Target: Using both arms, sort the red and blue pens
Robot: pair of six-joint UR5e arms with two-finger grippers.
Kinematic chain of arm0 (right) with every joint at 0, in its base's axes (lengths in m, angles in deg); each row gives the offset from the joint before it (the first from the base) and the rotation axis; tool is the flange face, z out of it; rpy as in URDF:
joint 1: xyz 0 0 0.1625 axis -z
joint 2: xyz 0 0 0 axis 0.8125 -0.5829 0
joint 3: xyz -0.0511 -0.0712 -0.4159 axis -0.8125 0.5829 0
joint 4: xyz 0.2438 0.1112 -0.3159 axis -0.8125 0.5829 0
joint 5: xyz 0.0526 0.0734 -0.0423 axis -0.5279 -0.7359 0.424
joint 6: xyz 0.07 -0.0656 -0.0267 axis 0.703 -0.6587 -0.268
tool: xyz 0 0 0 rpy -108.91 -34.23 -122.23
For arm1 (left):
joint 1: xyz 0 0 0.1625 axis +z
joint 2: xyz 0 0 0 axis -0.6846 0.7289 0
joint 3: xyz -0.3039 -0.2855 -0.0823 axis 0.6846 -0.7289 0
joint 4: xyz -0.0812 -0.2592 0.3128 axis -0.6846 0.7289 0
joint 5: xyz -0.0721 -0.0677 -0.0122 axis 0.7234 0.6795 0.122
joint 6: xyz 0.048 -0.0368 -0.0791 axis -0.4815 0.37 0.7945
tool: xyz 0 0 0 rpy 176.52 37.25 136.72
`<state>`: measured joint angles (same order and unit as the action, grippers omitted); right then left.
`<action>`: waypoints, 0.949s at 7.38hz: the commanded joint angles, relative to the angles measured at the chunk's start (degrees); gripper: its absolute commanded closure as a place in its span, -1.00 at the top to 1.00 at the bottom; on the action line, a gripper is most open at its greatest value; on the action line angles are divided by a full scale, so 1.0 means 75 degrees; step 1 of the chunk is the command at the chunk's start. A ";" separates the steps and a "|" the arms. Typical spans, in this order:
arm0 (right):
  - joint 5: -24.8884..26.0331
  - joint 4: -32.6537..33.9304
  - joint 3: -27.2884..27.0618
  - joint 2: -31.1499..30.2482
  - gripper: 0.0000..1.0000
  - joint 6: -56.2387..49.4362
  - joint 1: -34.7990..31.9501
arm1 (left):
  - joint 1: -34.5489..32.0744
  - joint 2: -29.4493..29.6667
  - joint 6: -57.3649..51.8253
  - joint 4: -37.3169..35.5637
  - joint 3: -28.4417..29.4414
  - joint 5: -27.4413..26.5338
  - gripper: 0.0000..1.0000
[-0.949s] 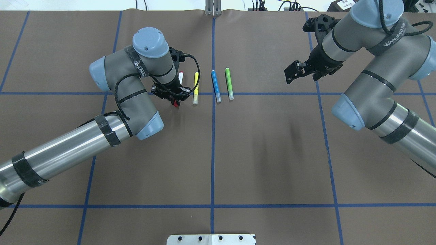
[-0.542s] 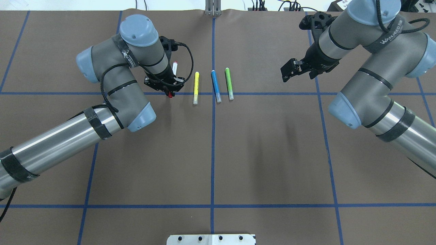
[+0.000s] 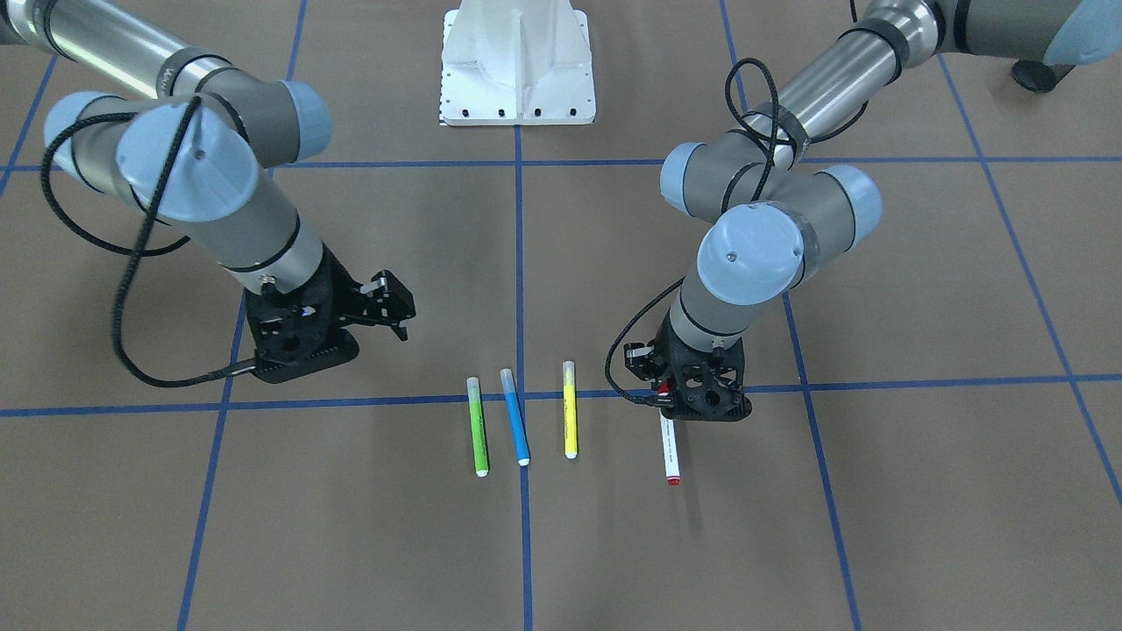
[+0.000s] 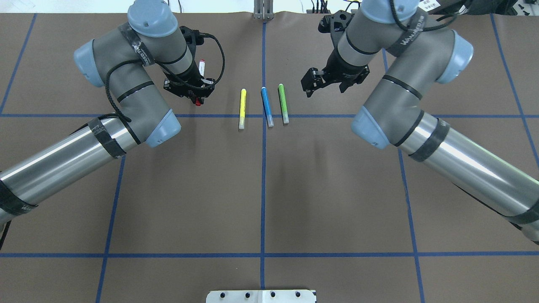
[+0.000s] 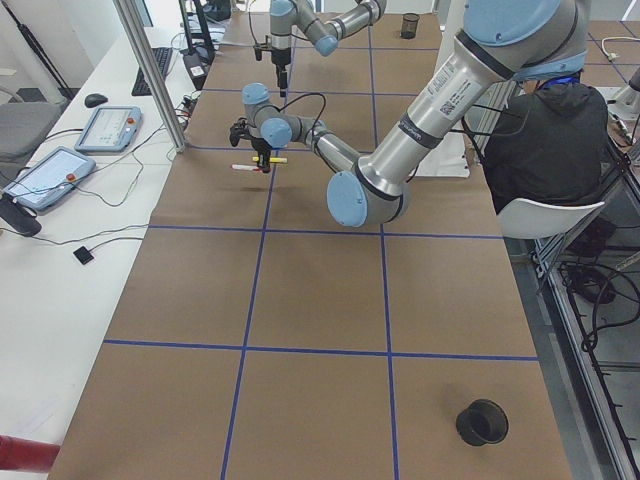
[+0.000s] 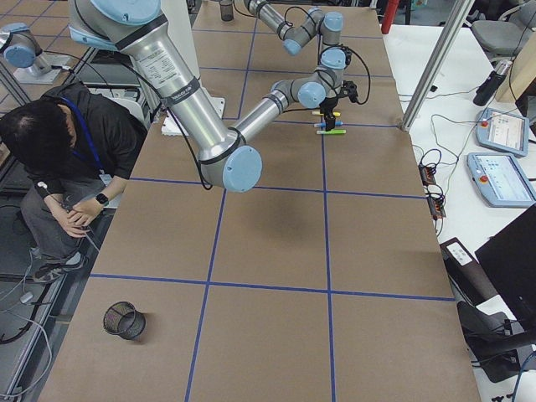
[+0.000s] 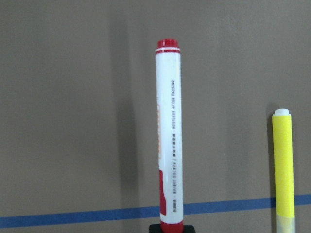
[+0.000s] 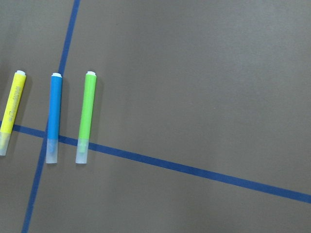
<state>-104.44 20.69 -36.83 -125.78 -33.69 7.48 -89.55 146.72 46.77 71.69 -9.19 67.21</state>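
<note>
Over the desk (image 4: 261, 189), left hand (image 4: 196, 98) pinches the red marker (image 7: 168, 145) — barrel print illegible; right hand (image 4: 310, 85) spread, arm strap (image 4: 406, 38) lettered roughly "WANSEED".

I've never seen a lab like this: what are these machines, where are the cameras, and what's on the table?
Two jointed robot arms, each ending in a two-finger pincer. Four cameras are fixed above, across from and at each end of the table; two ride on the wrists. On the table lie a yellow pen, a blue pen and a green pen, side by side. The left pincer is shut on a red pen; the right pincer is open and empty.
</note>
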 commanded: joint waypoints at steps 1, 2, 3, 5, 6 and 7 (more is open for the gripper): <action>0.0736 -0.0041 0.1506 0.1429 0.98 0.0942 0.0492 | -0.0126 -0.0004 -0.0012 -0.0002 -0.0007 0.0014 -1.00; 0.1088 -0.0087 0.2070 0.1854 0.97 0.1039 0.0726 | -0.0184 -0.0004 -0.0012 -0.0002 0.0004 0.0037 -1.00; 0.1359 -0.0424 0.2284 0.1904 0.93 0.1179 0.0903 | -0.0254 -0.0050 -0.0023 -0.0002 0.0016 0.0049 -1.00; 0.1548 -0.0883 0.2649 0.1905 0.85 0.1333 0.1115 | -0.0372 -0.0226 -0.0094 0.0009 0.0016 0.0061 -1.00; 0.1560 -0.0884 0.2719 0.1905 0.85 0.1356 0.1162 | -0.0419 -0.0250 -0.0094 0.0009 0.0016 0.0061 -1.00; 0.1561 -0.0896 0.2778 0.1905 0.85 0.1356 0.1197 | -0.0431 -0.0273 -0.0094 0.0009 0.0016 0.0119 -1.00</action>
<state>-92.92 14.33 -16.77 -111.53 -23.67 15.96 -92.48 144.97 46.11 71.76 -9.09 67.76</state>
